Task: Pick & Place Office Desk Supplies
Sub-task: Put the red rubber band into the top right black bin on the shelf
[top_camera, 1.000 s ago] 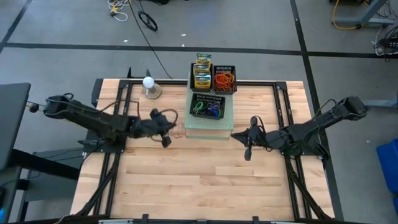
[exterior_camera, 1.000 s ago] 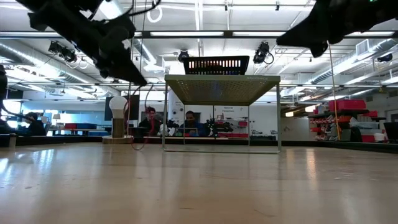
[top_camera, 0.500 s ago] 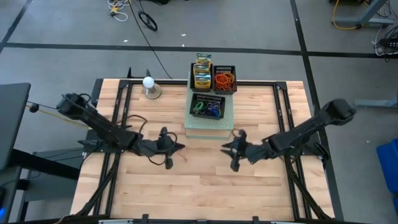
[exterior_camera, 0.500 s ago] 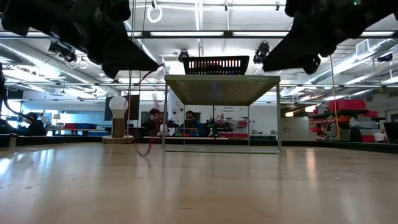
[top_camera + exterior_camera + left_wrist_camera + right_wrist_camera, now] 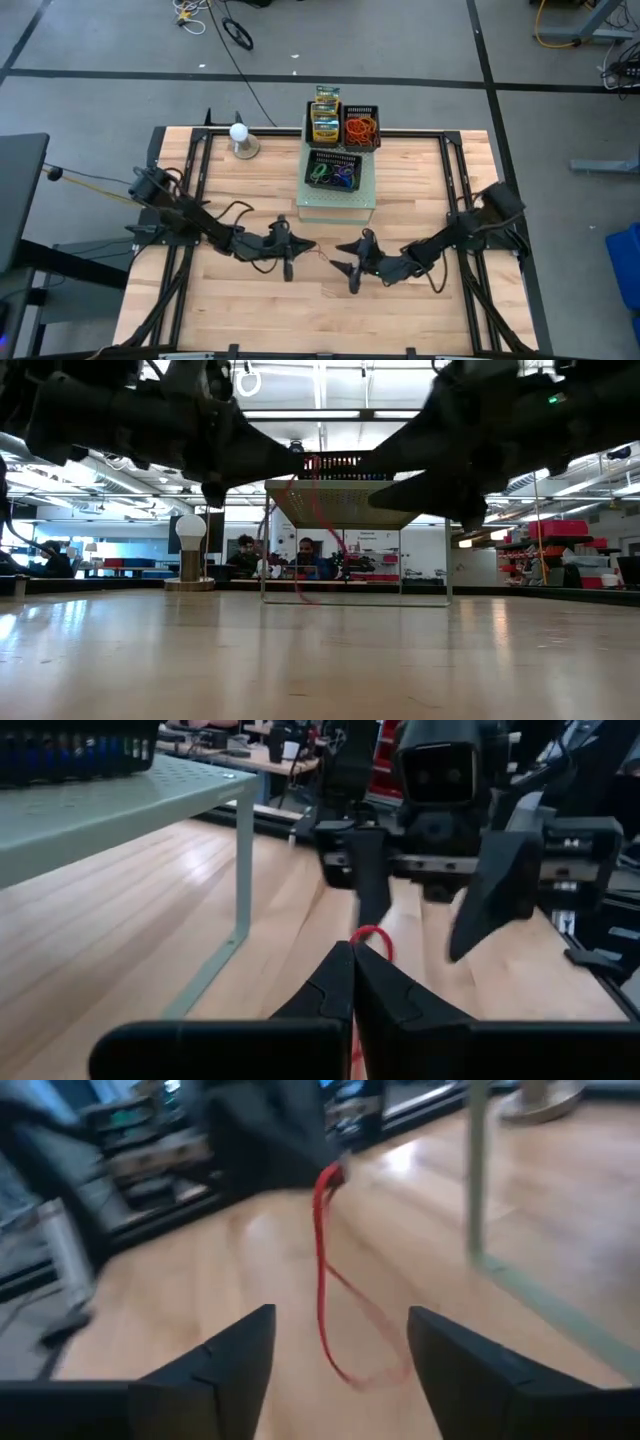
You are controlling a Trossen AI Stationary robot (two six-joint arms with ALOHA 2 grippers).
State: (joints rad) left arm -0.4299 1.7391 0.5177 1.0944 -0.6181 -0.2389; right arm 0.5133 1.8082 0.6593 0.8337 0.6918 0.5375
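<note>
The step in hand looked like a hand-over above the bench (image 5: 250, 310). The left end effector (image 5: 300, 246) was pressed together, pinching one red band (image 5: 325, 1270) that hung from its tips in a loose loop. The right end effector (image 5: 340, 263) faced it, close by, with its fingers spread wide and nothing between them; in its own wrist view the band dangled just ahead of the gap. By my reading the next move called for the right fingers to come in around the hanging loop and press together on it before the left let go, and a thin, limp band would be easy to miss.

Farther off, beyond both end effectors, stood one pale green shelf (image 5: 335, 205). On it sat three black baskets: the nearest (image 5: 334, 170) held green, blue and dark bands, too tangled to count; behind it one (image 5: 362, 127) held a heap of orange bands, and one (image 5: 325, 122) held yellow-green crayon boxes, at least two.

To the left of the shelf, one white ball (image 5: 239, 131) stood on its base.
</note>
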